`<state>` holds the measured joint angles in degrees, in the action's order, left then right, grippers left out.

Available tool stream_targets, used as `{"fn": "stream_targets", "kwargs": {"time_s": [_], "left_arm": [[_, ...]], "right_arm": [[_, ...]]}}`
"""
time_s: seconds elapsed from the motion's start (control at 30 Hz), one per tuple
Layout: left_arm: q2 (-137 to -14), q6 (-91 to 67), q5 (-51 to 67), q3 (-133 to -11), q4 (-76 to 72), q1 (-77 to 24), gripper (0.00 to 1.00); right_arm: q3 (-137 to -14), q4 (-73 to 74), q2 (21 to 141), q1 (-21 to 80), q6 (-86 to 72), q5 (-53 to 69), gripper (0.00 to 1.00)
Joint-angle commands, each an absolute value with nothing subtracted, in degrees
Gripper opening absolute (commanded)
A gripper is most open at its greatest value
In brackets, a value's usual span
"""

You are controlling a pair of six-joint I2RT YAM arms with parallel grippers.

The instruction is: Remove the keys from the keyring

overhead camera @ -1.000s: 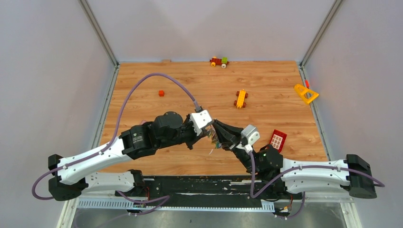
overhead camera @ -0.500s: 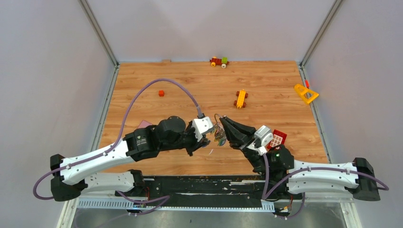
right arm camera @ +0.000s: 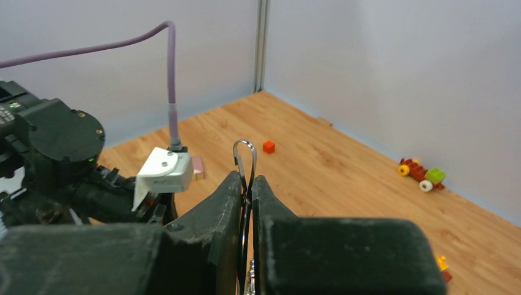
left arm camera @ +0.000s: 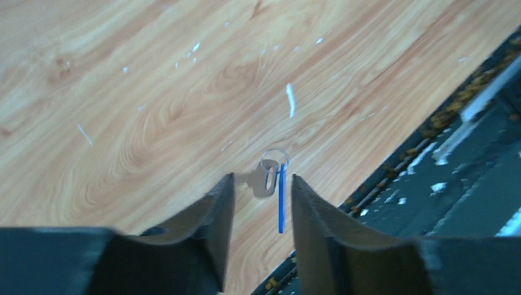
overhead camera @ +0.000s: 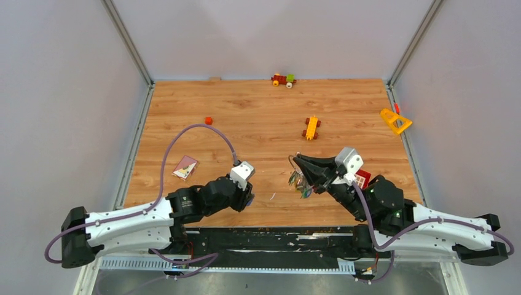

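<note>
At the lower middle of the top view, the left fingers [left arm camera: 224, 200] stood slightly apart, holding nothing. One key [left arm camera: 266, 179] with a blue tag [left arm camera: 281, 200] showed just beyond their tips, near the bench's [left arm camera: 123, 92] front edge. Right of centre, the right fingers [right arm camera: 232, 193] pinched the keyring [right arm camera: 244, 157], a bunch of keys [overhead camera: 300, 182] hanging beneath. Toy bricks [overhead camera: 311, 127] lay farther back.
</note>
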<state>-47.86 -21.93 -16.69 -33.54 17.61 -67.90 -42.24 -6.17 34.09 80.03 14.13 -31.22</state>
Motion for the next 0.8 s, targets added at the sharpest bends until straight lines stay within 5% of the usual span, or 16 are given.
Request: {"fn": "stream_targets", "kwargs": {"time_s": [0.0,0.2,0.5,0.77], "left_arm": [[-48.40,-28.27,-22.06,-29.75,7.84,-68.11,0.53],[-44.67,-21.30,-16.62,-27.69,0.60,-68.10,0.64],[-37.71,-7.90,7.78,-21.29,-21.88,-68.13,0.62],[-37.59,-3.12,14.93,-18.18,-30.75,-68.17,0.62]], "right_arm": [[-44.74,5.45,31.88,79.80,7.00,-27.89,0.00],[-44.90,9.65,30.79,79.75,4.51,-24.71,0.00],[-43.35,8.23,28.95,79.80,2.35,-20.93,0.00],[-43.03,7.11,25.80,79.74,1.32,-15.82,0.00]]}}
